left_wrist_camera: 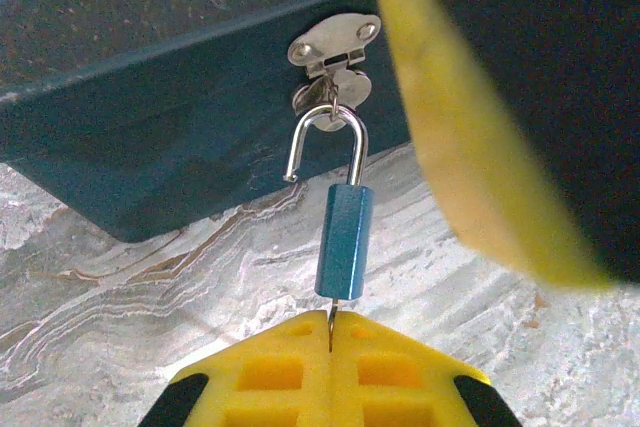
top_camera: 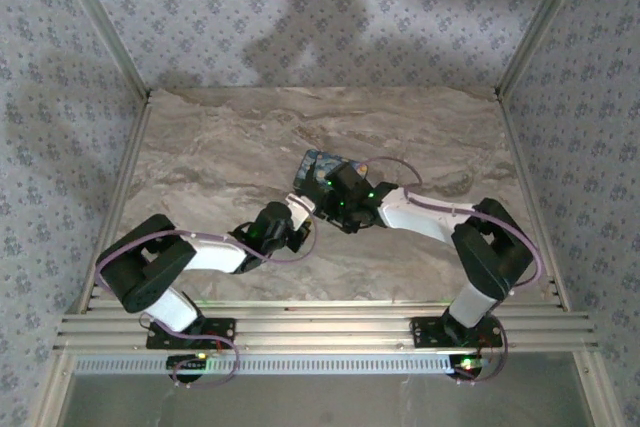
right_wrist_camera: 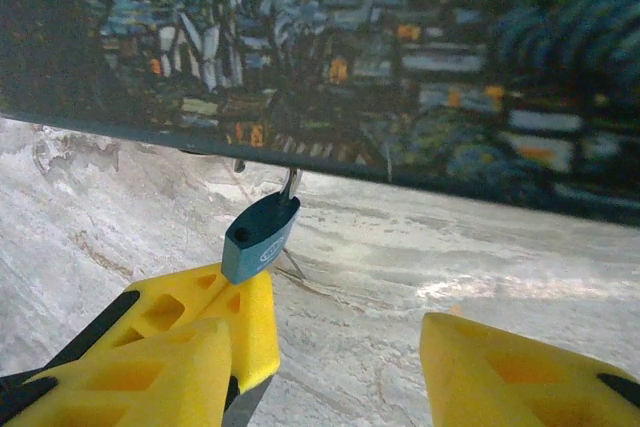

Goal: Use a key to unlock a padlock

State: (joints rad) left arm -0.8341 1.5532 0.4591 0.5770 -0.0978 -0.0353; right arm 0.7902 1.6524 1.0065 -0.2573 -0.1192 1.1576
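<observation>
We have the key (left_wrist_camera: 329,319) poked up into the bottom of the blue padlock (left_wrist_camera: 343,240), in the middle of the left wrist view. Our left gripper (left_wrist_camera: 330,335) pinches the key tight. The silver loop (left_wrist_camera: 330,137) hangs on the box (left_wrist_camera: 150,117) and looks popped open. Our right gripper (right_wrist_camera: 345,322) is spread wide, low in its view. We think the unlocking is almost done. Next we must hold steady and not tug.

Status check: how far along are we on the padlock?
Done: the padlock looks unlocked, one leg of its shackle hanging free of the blue body. In hand: the left fingers are closed on the key, blade reaching the body's underside. Left: pull the key out, likely unhook the shackle from the hasp on the box.
</observation>
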